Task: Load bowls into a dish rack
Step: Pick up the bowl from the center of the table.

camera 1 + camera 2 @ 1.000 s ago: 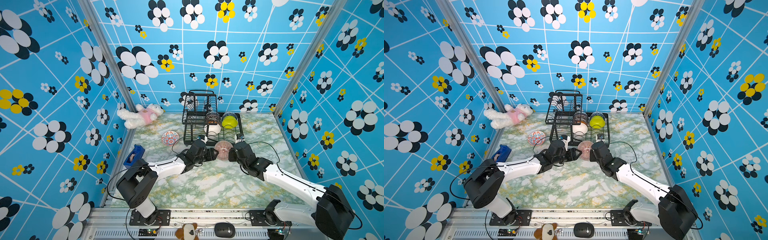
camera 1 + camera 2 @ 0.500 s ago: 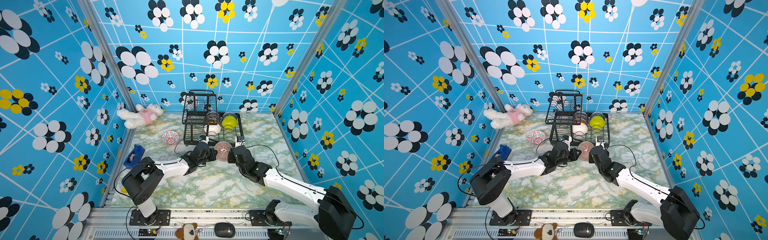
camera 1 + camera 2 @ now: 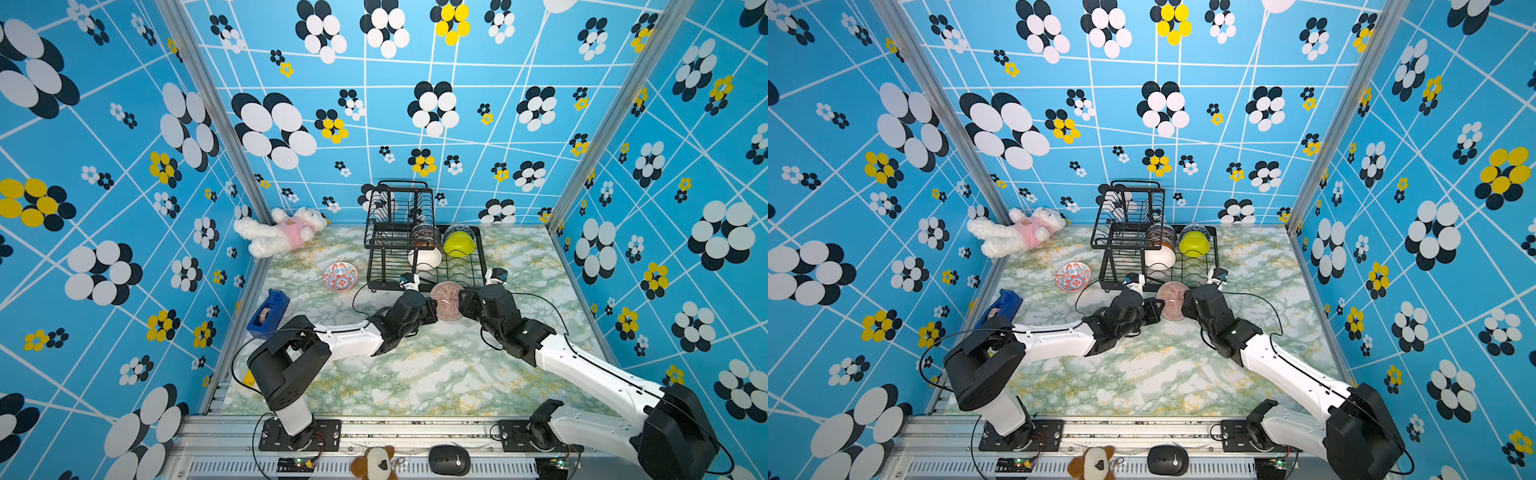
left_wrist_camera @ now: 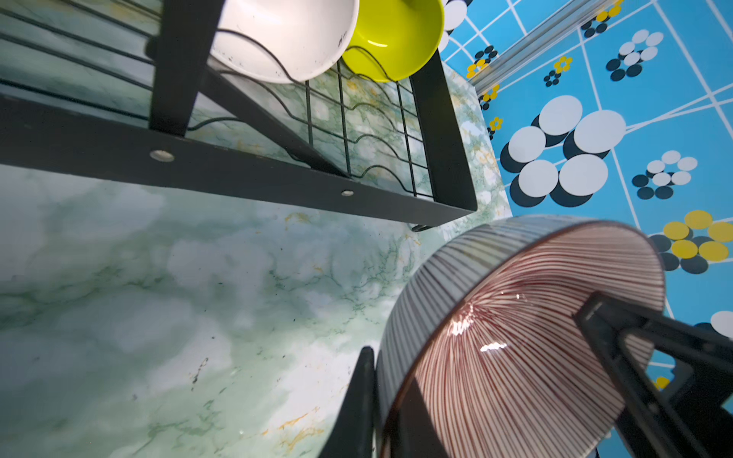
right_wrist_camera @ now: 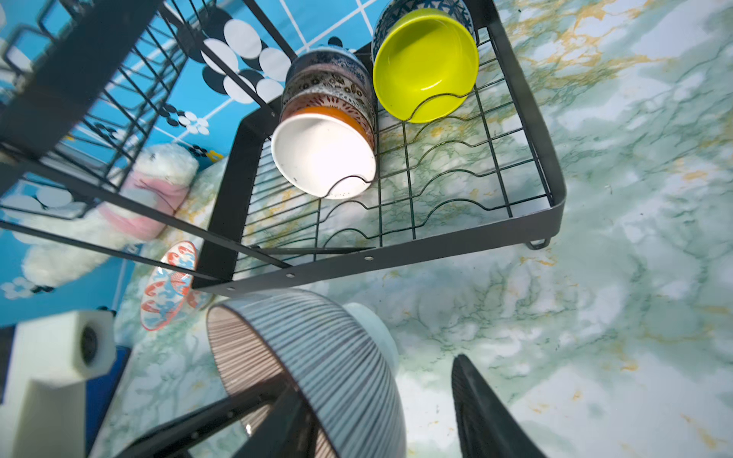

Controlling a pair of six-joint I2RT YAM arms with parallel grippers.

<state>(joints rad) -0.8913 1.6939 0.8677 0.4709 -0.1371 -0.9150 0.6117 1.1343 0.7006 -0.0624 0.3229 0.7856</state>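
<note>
Here the ribbed bowl (image 3: 447, 300) (on edge) sits pinched in the left claw (image 3: 433, 308).

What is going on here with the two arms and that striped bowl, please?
Both arms meet at a ribbed bowl just in front of the dish rack. The left gripper is shut on its rim; the right gripper stands open beside it. A white bowl, a lime green bowl and patterned bowls sit in the rack; a red-blue floral bowl lies on the table.
</note>
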